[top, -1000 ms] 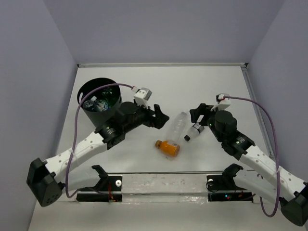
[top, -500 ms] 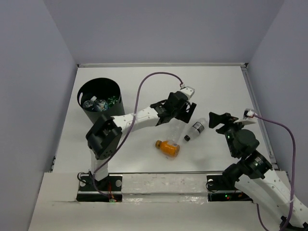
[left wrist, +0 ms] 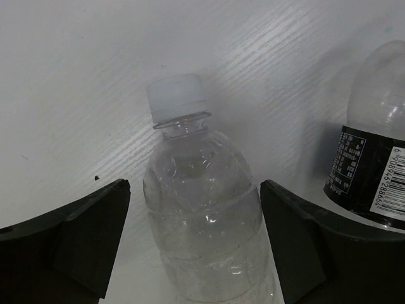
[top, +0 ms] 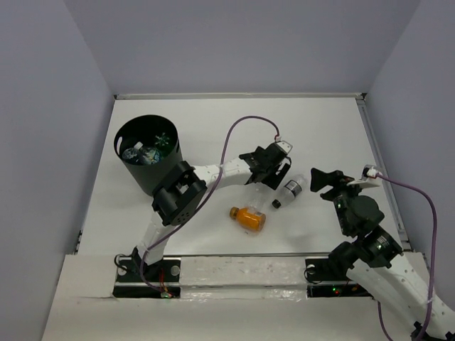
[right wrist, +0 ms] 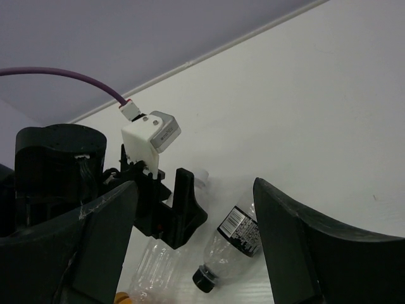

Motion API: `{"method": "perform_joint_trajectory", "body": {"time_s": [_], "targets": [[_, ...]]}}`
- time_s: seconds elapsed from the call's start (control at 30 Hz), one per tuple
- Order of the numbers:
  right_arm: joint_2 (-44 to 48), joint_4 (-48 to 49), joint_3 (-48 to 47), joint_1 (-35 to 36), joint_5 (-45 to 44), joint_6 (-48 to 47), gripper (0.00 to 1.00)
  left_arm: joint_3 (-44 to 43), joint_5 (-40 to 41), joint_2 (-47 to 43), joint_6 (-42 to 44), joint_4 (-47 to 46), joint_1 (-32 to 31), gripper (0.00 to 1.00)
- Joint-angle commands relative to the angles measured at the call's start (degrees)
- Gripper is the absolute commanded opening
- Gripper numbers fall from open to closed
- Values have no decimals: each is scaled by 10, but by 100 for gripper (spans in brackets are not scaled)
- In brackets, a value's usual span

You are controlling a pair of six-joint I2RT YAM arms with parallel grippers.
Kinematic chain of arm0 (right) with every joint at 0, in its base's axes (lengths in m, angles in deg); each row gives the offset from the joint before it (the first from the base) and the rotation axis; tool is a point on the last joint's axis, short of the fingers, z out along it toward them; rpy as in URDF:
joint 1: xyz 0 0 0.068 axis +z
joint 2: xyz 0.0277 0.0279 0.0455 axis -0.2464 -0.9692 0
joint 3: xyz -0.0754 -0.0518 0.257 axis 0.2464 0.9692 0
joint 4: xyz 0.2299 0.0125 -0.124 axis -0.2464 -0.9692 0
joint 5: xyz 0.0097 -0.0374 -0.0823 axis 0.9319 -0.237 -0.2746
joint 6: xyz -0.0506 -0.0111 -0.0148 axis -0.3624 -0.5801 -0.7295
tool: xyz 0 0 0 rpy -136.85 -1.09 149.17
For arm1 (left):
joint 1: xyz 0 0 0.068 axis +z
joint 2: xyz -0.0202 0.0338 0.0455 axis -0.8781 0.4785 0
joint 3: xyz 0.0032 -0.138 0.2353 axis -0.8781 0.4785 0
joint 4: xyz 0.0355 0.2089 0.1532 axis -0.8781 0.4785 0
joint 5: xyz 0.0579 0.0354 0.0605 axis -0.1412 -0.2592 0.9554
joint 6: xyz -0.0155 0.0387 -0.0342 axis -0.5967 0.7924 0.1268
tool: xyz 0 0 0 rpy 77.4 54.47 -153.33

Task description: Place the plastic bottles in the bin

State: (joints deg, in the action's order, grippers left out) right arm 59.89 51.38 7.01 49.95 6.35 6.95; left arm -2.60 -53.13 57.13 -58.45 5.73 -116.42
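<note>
While three bottles lie on the table (top: 213, 121) near the middle of the top view, the left gripper (left wrist: 193, 193) straddles the unlabelled clear bottle (left wrist: 202, 215). Its jaws stand apart on either side with a gap showing only on the left, not yet clamped. The cap points to the top of the wrist frame. Just right of it lies the dark-label bottle (left wrist: 370, 177), close to the right-hand jaw. The orange bottle (top: 249, 217) lies just below both in the top view. The bin (top: 138, 174) stands at the upper left, well apart, with other bottles (top: 142, 150) inside. The right gripper (top: 325, 179) hovers to the right of the group, jaws apart and empty.

The clear bottle looks empty or nearly so. It is probably light, thin-walled and springy, smooth enough to roll or squirt out of a hard pinch. The best hold seems to be across the ribbed body below the shoulder, squeezed gently. Closing there may nudge the dark-label bottle.
</note>
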Motion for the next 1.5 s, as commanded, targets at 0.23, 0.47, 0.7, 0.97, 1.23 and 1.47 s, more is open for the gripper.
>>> {"method": "perform_joint_trajectory", "body": {"time_s": [0.23, 0.47, 0.7, 0.97, 1.23, 1.47], "targets": [[2, 20, 1, -2, 4, 4, 79, -7, 48, -18, 10, -12, 5, 55], [-10, 48, 8, -2, 21, -2, 77, 3, 105, -128, 30, -67, 38, 45], [-38, 93, 29, -2, 73, -22, 77, 29, 141, -314, 39, -167, 82, 46], [-89, 148, 46, -2, 129, -18, 77, 93, 215, -526, 39, -209, 199, 48], [-100, 175, 57, -2, 170, -23, 77, 238, 272, -622, 97, -339, 332, 48], [-106, 180, 52, -2, 220, -36, 76, 297, 316, -584, 111, -407, 394, 50]]}}
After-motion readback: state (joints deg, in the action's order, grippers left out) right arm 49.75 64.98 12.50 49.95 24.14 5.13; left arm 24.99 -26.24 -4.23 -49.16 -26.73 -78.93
